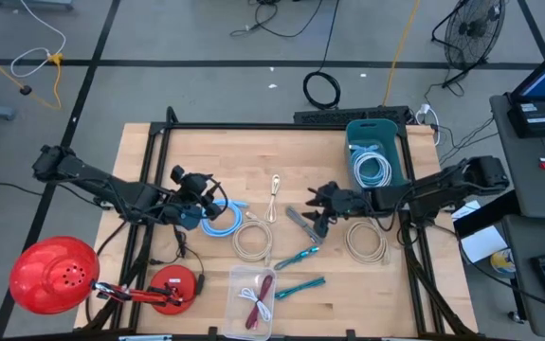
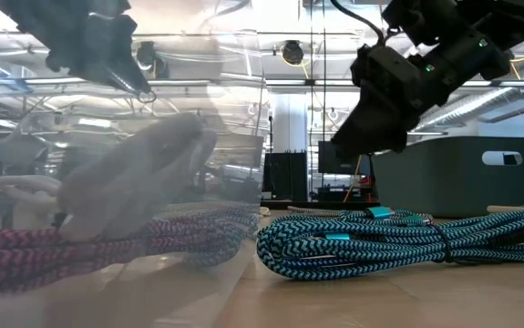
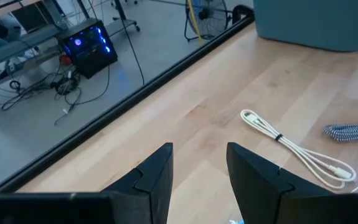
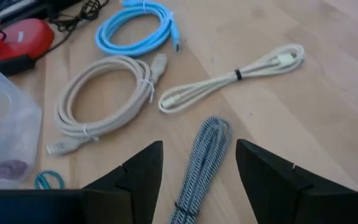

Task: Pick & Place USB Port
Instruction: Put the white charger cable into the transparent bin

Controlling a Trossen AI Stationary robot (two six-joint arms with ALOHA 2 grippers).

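The grey braided USB cable [image 4: 202, 160] lies bundled on the wooden table [image 1: 424, 284], near mid-table beside the white cable [image 4: 231, 78]. The right gripper [image 4: 197, 171] hovers over it, fingers partly open, holding nothing and touching nothing — this looks like the approach before the pick. Next it probably needs to descend straddling the bundle, then close. The left gripper [image 3: 198, 168] waits above the blue cable [image 1: 221, 222], also open and empty.
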